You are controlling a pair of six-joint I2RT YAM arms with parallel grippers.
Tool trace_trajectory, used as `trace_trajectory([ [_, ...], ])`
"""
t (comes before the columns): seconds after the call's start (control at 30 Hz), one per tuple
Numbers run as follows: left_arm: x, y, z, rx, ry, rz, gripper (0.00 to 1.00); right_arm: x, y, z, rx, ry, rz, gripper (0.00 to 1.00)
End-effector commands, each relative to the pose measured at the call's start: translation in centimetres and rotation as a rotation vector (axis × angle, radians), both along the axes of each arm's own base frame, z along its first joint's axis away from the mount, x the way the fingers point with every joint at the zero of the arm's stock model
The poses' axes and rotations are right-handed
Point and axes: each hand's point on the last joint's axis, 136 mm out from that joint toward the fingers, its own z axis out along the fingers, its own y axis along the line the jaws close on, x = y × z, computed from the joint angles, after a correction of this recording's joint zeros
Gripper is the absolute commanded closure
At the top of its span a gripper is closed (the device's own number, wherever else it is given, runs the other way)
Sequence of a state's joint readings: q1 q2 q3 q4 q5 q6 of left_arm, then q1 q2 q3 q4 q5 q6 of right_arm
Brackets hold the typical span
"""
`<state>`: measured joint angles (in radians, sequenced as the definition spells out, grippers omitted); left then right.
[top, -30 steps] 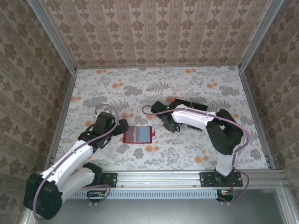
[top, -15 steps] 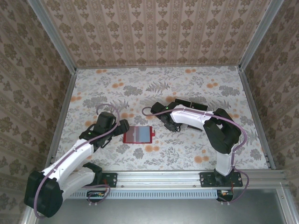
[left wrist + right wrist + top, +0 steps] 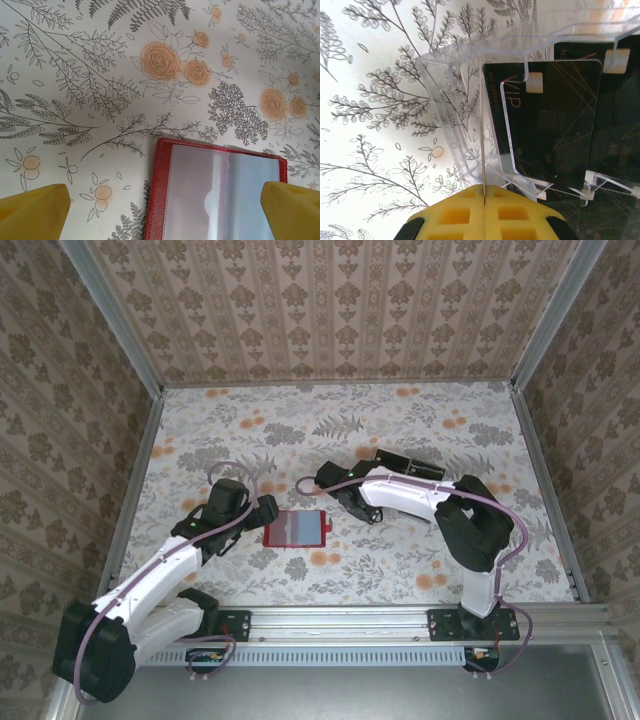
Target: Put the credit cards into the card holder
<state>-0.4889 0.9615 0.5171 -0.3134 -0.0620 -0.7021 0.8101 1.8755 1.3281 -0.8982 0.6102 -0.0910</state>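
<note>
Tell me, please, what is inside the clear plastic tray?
Black credit cards sit in slots of the clear plastic tray; the front one reads VIP. Those behind are partly covered, count unclear.

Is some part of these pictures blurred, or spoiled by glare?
Left wrist view: the yellow fingertips are soft, the card holder is sharp, and its clear pockets look milky. Right wrist view: bright reflections run along the clear tray, and the credit cards are readable.

Robot test cell, lab-style: patterned walls (image 3: 330,310) boxing floral worktop (image 3: 420,430), aluminium frame posts (image 3: 110,310), left arm (image 3: 160,575), right arm (image 3: 480,530) bolted on near-edge rail (image 3: 340,621).
</note>
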Motion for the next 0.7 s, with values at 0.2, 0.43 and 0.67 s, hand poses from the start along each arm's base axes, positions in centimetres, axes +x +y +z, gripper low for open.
trace_trajectory([
  [0.2, 0.2, 0.2, 0.4, -0.002, -0.013, 0.001, 0.0, -0.3, 2.7, 7.1, 0.165, -0.101, 0.014, 1.0],
  [0.43, -0.5, 2.7, 0.4, 0.069, -0.012, 0.102, 0.0, -2.9, 9.0, 11.1, 0.698, -0.055, -0.132, 1.0],
  [0.67, -1.4, 4.6, 0.3, 0.124, -0.005, 0.168, 0.0, -4.3, 16.8, 10.1, 1.245, 0.12, -0.392, 1.0],
])
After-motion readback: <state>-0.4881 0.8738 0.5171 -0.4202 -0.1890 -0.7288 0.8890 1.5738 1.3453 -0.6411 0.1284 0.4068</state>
